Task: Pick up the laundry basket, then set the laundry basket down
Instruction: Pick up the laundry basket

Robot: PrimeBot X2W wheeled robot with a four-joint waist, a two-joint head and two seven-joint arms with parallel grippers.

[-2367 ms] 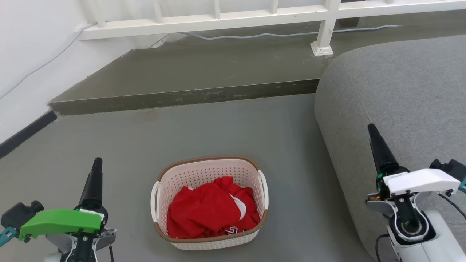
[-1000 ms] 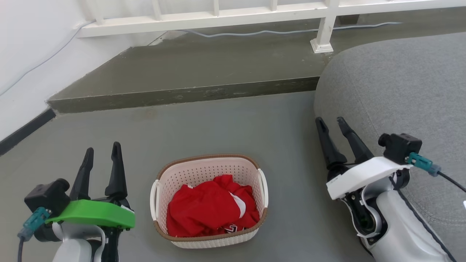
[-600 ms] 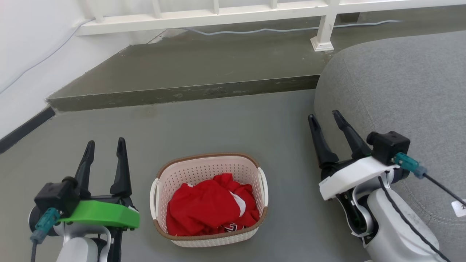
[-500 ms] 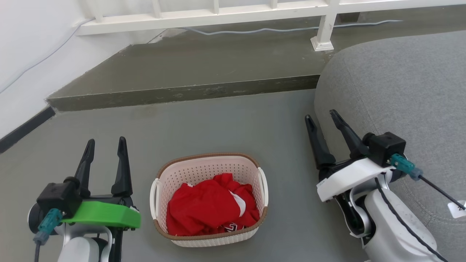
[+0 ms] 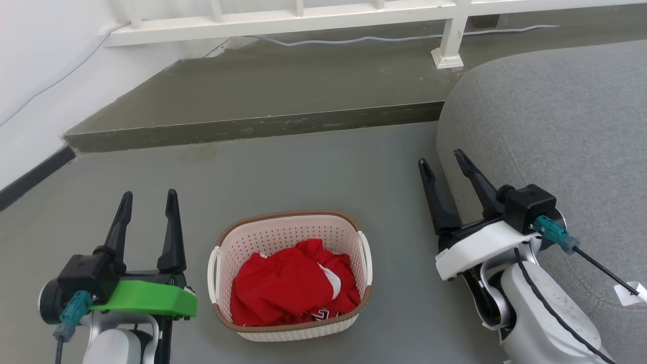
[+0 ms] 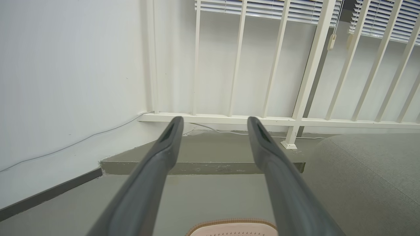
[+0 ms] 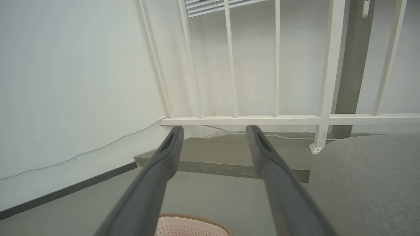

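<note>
The laundry basket (image 5: 252,242), cream-white and perforated with a brown rim, stands on the grey floor low in the head view and holds a crumpled red garment (image 5: 290,285). Its white side handles (image 5: 213,275) face each arm. My left gripper (image 5: 149,196) hovers open to the basket's left, fingers pointing away from me. On the other side, my right gripper (image 5: 442,157) is open beside the sofa. Only the basket's far rim (image 6: 233,223) peeks in at the bottom of the left wrist view between the fingers, and the same rim (image 7: 192,219) in the right wrist view.
A grey upholstered sofa (image 5: 556,131) rises close on the right, right behind my right gripper. A raised concrete step (image 5: 252,129) crosses the floor ahead, with a white railing (image 5: 303,23) and a cable behind it. A white wall (image 5: 35,76) stands at the left.
Both grippers turned from edge-on to showing two spread fingers and rose forward beside the basket; the right one drew in from over the sofa. The basket has not moved.
</note>
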